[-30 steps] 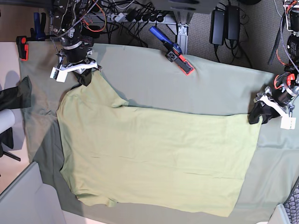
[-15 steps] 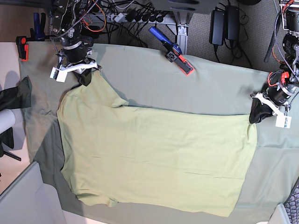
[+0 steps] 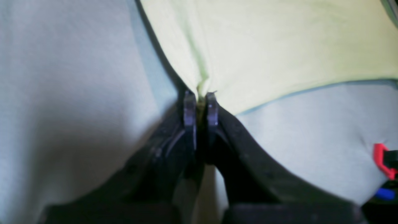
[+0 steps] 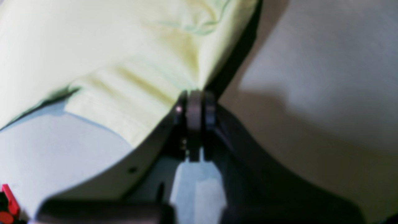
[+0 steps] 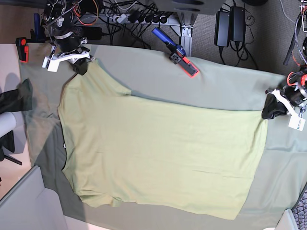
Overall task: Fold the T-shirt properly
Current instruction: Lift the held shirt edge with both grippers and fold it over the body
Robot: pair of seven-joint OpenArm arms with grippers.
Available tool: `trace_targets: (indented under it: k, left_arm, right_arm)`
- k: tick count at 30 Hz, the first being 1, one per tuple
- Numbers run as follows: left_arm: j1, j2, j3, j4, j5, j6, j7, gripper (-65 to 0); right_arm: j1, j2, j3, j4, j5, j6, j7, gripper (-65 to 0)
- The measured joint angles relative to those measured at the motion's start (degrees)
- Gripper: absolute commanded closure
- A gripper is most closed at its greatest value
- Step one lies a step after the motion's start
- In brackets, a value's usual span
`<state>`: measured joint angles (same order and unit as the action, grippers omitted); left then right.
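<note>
The pale yellow-green T-shirt [image 5: 158, 153] lies spread across the tablecloth, its far edge pulled taut between two held corners. In the base view my right gripper [image 5: 81, 66] is at the far left, shut on the shirt's sleeve-side corner. The right wrist view shows those fingers pressed together on creased shirt fabric [image 4: 130, 77] at the right gripper [image 4: 195, 105]. At the right edge of the base view my left gripper [image 5: 270, 111] is shut on the hem corner. In the left wrist view the left gripper [image 3: 199, 101] pinches a point of the T-shirt [image 3: 279, 46].
A grey-green tablecloth [image 5: 216, 86] covers the table. A blue and orange clamp [image 5: 176, 51] grips its far edge, and a red clamp [image 5: 21, 48] its far-left corner. A dark cloth-covered object [image 5: 17, 96] sits at the left. Cables and power bricks [image 5: 230, 24] lie behind the table.
My right gripper has pulled its corner farther back and to the left. My left gripper has shifted right with the hem corner. The shirt's far edge is now drawn straighter.
</note>
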<state>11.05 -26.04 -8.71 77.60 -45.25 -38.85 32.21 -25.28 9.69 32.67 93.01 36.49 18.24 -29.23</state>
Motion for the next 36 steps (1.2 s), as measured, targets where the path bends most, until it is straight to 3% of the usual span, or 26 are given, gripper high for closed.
trace_targets:
  k: [8, 17, 19, 23, 36]
  left_arm:
    - [0.7, 0.2, -4.3, 1.0, -10.4, -0.1, 13.0, 0.0]
    - [2.6, 0.2, -6.3, 10.5, -11.2, -0.1, 12.1, 0.0]
    - [2.4, 0.3, -6.3, 10.5, -7.8, -0.1, 9.6, 0.0]
    - [-0.4, 1.1, -6.3, 8.7, -3.4, -0.2, 6.8, 0.0]
    - [-11.0, 1.5, -3.3, -4.1, -2.2, -0.3, 4.8, 0.0]
  right_arm:
    - [-3.9, 0.0, 1.1, 4.9, 0.5, 0.0, -0.8, 0.0]
    - [1.3, 0.0, 1.1, 8.9, 0.1, -0.1, -0.8, 0.0]
    - [3.9, 0.0, 1.1, 8.9, -0.2, -0.1, -0.8, 0.0]
    - [9.1, 0.0, 1.1, 8.0, -1.5, -0.3, -0.7, 0.0]
    - [24.2, -0.2, 1.1, -2.1, -6.8, -0.2, -0.5, 0.0]
